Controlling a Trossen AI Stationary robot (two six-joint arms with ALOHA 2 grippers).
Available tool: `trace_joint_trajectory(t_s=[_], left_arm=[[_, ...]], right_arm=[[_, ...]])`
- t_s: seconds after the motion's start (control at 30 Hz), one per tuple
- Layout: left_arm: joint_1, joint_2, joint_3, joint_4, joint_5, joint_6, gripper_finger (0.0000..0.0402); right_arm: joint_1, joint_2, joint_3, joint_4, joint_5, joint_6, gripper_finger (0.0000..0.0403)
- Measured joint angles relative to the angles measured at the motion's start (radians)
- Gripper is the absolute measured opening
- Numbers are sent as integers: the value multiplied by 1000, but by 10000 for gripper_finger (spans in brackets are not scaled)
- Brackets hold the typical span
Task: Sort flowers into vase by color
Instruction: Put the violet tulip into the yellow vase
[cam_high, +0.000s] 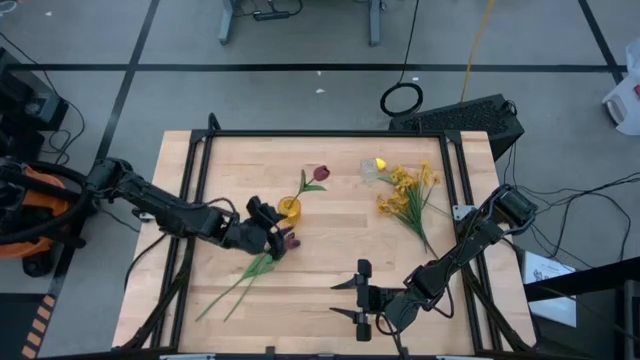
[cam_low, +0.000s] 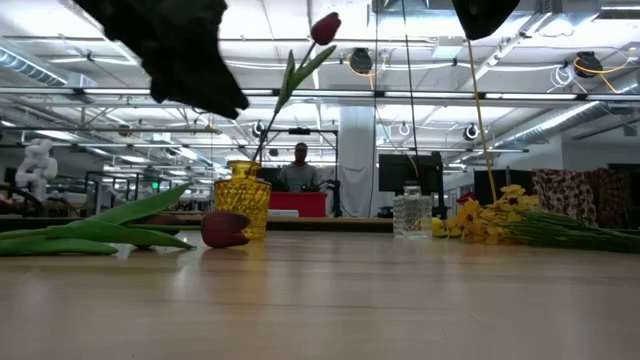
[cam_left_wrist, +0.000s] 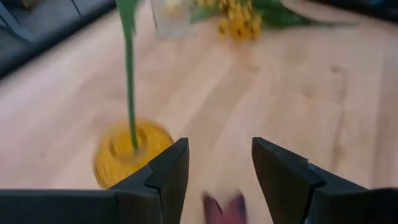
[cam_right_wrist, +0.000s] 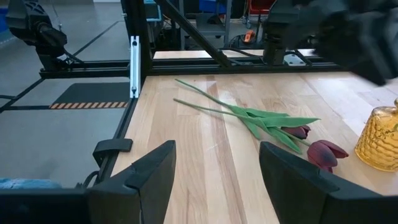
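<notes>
at the table's left, the left gripper (cam_high: 272, 240) hangs with jaws apart and empty just above two red tulips (cam_high: 262, 262) lying flat, stems trailing toward the near-left corner. just beside it, the yellow vase (cam_high: 289, 208) holds one red tulip (cam_high: 320, 173), so a third of the reds look sorted. further right, a clear vase (cam_high: 371, 169) seems empty; the yellow tulip (cam_high: 380, 163) and the yellow sprays (cam_high: 408, 194) lie loose beside it. at the near edge, right of centre, the right gripper (cam_high: 361, 296) waits, jaws open and empty. nothing blocks either vase; the standing tulip leans rightward.
</notes>
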Motion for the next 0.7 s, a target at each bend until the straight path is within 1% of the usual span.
trace_joint_trajectory(t_s=[0.17, 0.27, 0.37, 0.5, 0.6, 0.7], left_arm=[[-130, 0, 0, -136, 0, -200, 182], [-217, 0, 0, -188, 1, -321, 182], [-300, 0, 0, -200, 7, -423, 182], [-388, 23, 0, -202, 10, -522, 182], [-427, 65, 0, -207, 29, -598, 182], [-447, 122, 0, -209, 71, -668, 182]], right_arm=[[0, 0, 0, 0, 0, 7, 224], [0, 0, 0, 0, 0, 7, 224], [0, 0, 0, 0, 0, 12, 224], [0, 0, 0, 0, 0, 15, 224], [0, 0, 0, 0, 0, 15, 224], [0, 0, 0, 0, 0, 19, 224]])
